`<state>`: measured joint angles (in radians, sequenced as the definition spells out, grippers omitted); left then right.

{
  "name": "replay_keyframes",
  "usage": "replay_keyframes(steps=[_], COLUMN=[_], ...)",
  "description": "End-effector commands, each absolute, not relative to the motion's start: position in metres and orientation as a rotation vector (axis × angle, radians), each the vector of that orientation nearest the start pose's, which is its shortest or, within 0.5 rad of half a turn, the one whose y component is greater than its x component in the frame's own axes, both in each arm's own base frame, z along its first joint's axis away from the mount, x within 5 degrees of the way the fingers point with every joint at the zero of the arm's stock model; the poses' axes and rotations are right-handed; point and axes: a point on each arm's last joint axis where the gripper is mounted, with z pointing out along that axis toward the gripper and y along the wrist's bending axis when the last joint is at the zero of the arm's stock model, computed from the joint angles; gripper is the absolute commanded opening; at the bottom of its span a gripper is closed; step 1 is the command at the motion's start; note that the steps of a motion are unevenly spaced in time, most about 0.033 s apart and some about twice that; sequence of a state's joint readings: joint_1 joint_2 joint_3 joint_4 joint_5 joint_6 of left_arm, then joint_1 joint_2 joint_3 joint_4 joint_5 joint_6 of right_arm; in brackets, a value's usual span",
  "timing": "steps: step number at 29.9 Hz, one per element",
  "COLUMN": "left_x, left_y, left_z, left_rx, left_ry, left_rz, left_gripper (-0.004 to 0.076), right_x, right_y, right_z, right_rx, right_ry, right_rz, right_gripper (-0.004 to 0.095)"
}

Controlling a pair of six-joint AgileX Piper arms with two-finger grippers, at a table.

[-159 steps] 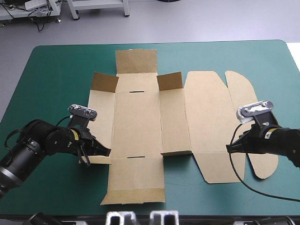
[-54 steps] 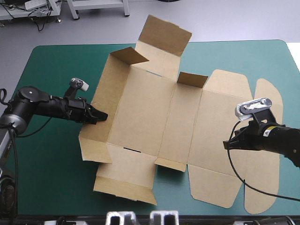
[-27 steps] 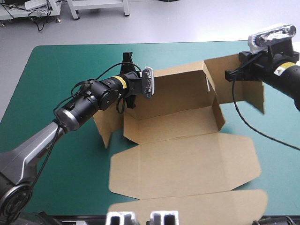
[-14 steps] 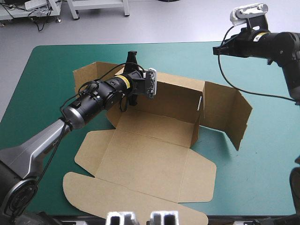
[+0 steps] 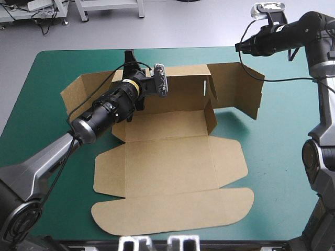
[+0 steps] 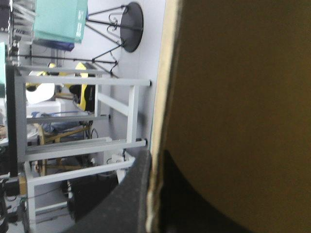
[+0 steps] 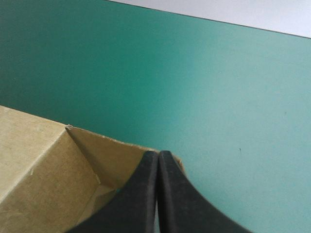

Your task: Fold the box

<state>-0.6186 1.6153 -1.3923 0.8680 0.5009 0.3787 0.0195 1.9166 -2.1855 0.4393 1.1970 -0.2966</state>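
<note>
A teal-green table cover (image 5: 47, 83) carries a brown cut-board box (image 5: 172, 162) below both grippers, its back wall raised and lid flat, probably so the side walls can be tucked. The left gripper (image 6: 153, 162) pinches that wall's top edge, steadying it. The right gripper (image 7: 158, 156) — pressed together, empty — hovers just above a side flap.

A robotics lab or workshop is suggested: a table (image 5: 293, 172) with a teal-green cover is set on a plain grey floor (image 5: 209, 26), and white metal-framed benches (image 5: 84, 11) with loose cables (image 5: 44, 21) are seen beyond its far edge.
</note>
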Motion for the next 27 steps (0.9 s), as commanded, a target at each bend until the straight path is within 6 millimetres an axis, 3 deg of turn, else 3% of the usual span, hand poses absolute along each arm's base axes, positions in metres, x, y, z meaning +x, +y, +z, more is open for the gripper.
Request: replay_keyframes(steps=[1,7,15,21,27], left_x=[0.311,0.295,0.304,0.304,0.300], left_y=[-0.200,-0.226,-0.215,-0.215,-0.222], left_z=[0.387,0.384,0.373,0.373,0.374], left_rx=[1.406,1.469,1.376,1.344,1.359], left_ry=[1.365,1.289,1.460,1.469,1.439], left_rz=[0.764,0.720,0.859,0.888,0.868], left_gripper=[-0.0009,-0.0009,-0.0009,-0.0009,-0.0009], right_x=[0.406,0.417,0.441,0.458,0.468], right_y=[0.045,0.045,0.043,0.045,0.046], right_z=[0.459,0.452,0.426,0.406,0.407], right_rx=[-0.361,-0.354,-0.311,-0.294,-0.276], right_ry=[2.166,2.162,2.200,2.218,2.175], right_rz=[0.469,0.474,0.454,0.504,0.527], right_gripper=[-0.0019,-0.0019,-0.0019,-0.0019,-0.0019])
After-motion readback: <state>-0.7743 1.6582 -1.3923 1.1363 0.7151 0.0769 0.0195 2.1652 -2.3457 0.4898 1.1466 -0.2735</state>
